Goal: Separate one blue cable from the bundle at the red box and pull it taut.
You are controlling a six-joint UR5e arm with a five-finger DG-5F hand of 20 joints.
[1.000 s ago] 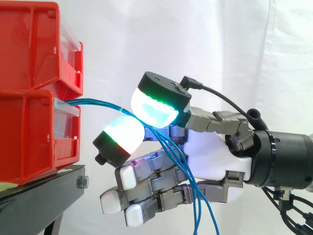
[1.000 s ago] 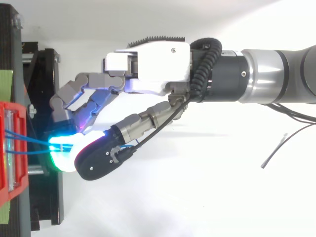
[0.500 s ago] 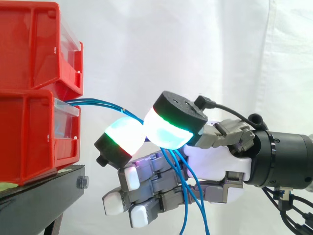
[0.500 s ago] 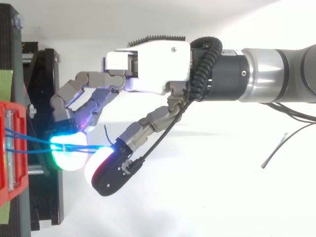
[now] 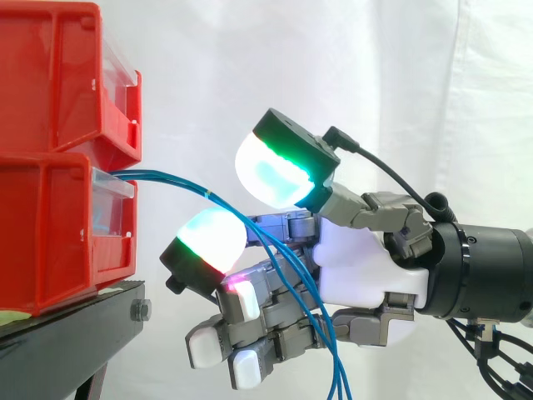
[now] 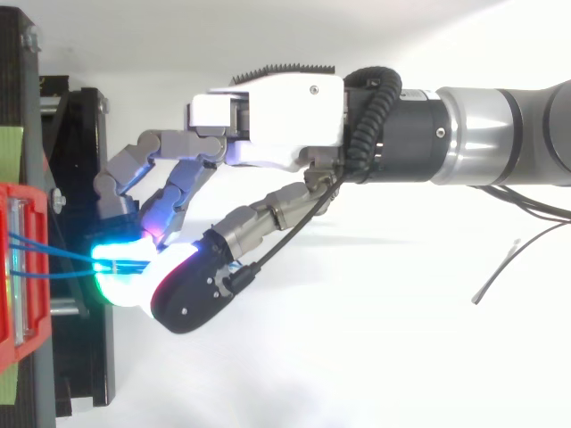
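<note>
Several thin blue cables (image 5: 175, 179) leave the front of the lower red bin (image 5: 50, 233), arc to the right and hang down past the hand (image 5: 366, 267). They pass through the gap between the raised thumb pad (image 5: 271, 171), glowing white and green, and a finger pad (image 5: 208, 237) just below them. The two pads stand apart and do not pinch the cables. The hand's other fingers are curled underneath, and the cables drop across them. From above, the cables (image 6: 53, 265) run from the bin (image 6: 13, 267) to the glowing pads of the hand (image 6: 268, 116).
A second red bin (image 5: 58, 75) is stacked on the lower one. Both rest on a black stand (image 5: 67, 333) at the left. A white curtain hangs behind. A loose thin black wire (image 6: 500, 267) lies on the white surface to the right.
The thumb pad, which was pressed down against the finger pad half a second ago, has lifted up and away. The curled fingers have shifted slightly right. The cables still run between the pads.
</note>
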